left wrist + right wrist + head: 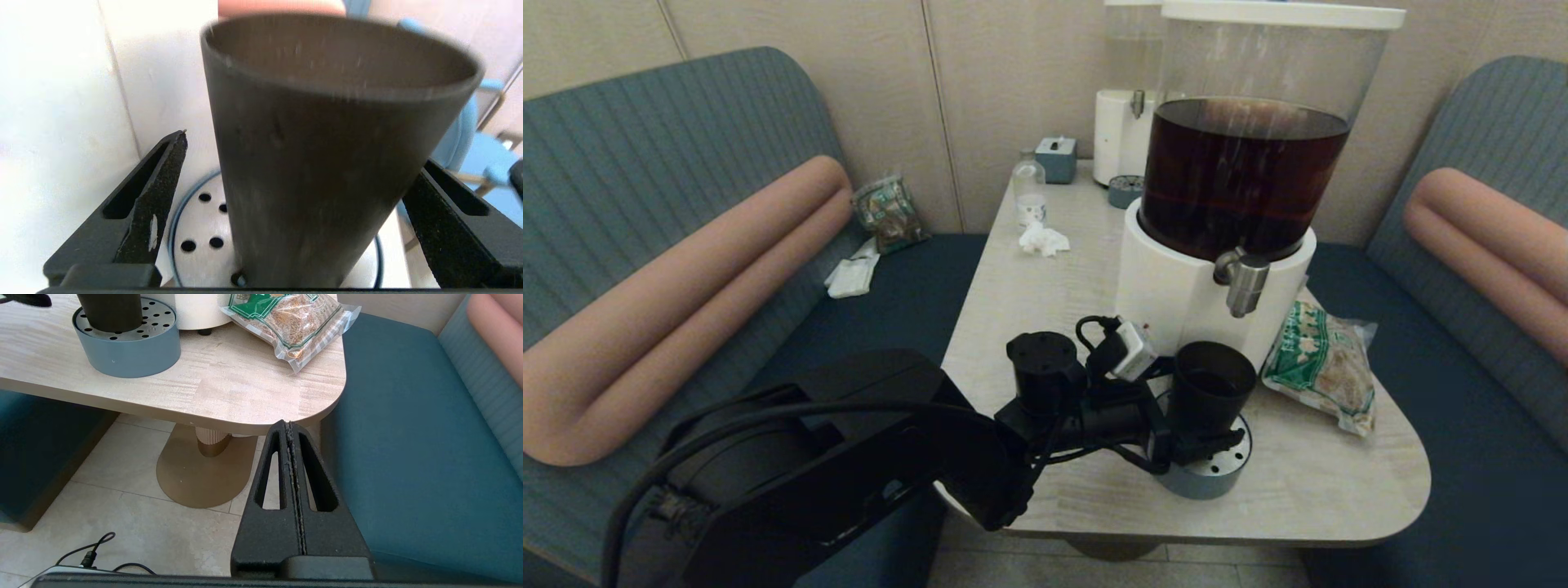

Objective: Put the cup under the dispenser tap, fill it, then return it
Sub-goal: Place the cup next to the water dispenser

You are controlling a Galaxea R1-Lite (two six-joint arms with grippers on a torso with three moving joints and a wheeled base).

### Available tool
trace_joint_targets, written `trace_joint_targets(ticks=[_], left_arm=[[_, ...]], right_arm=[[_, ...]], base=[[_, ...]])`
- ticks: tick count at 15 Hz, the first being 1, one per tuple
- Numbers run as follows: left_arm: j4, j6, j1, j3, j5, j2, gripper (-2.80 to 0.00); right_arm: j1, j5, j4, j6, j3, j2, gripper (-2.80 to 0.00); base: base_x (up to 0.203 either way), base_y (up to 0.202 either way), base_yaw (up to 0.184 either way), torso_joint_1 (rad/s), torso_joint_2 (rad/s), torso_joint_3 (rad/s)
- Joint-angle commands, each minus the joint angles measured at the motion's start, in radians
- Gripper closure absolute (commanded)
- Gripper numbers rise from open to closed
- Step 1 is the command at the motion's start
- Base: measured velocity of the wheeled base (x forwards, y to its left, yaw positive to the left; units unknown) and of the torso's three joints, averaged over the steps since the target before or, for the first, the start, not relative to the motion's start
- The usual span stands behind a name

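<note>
A near-black cup [1213, 388] stands upright on a round grey-blue drip tray [1207, 476] with a perforated top, near the front edge of the pale wood tabletop [1029, 286]. The left pincer [1186, 437] reaches in from the cup's nine o'clock side, low against the tray. In the left wrist view the left pincer [294, 204] is spread wide around the cup [327, 163], with one finger [159, 192] clear of the cup wall and the other close beside it; whether that one touches cannot be told. The dispenser tap [1243, 282], a short steel spout pointing down, juts from the white base of the big dispenser [1241, 188] of dark brown drink. It sits higher and toward the cup's one o'clock, not directly over the rim. A green-and-white packet of food [1319, 363] lies at the cup's three o'clock, just beside the dispenser base. Further back on the tabletop are a crumpled tissue [1043, 239], a small clear bottle [1029, 192] and a second, pale dispenser [1123, 114]. The right pincer [291, 457] hangs parked below the tabletop edge, over the floor beside the teal bench seat [412, 457], its fingers pressed together and holding nothing
</note>
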Motion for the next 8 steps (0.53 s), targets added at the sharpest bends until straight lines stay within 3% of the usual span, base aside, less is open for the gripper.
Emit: trace_joint_targets(ticks=[1, 8], left_arm=[[-0.041, -0.025, 0.000, 0.000, -0.003, 0.000, -2.80], [-0.050, -0.034, -0.003, 0.011, 0.008, -0.006, -2.80]], right_arm=[[0.000, 0.001, 0.000, -0.001, 0.000, -0.001, 0.00], [0.000, 0.001, 0.000, -0.001, 0.000, -0.001, 0.00]], base=[[0.000, 0.000, 0.000, 0.000, 0.00, 0.000], [0.000, 0.000, 0.000, 0.000, 0.00, 0.000]])
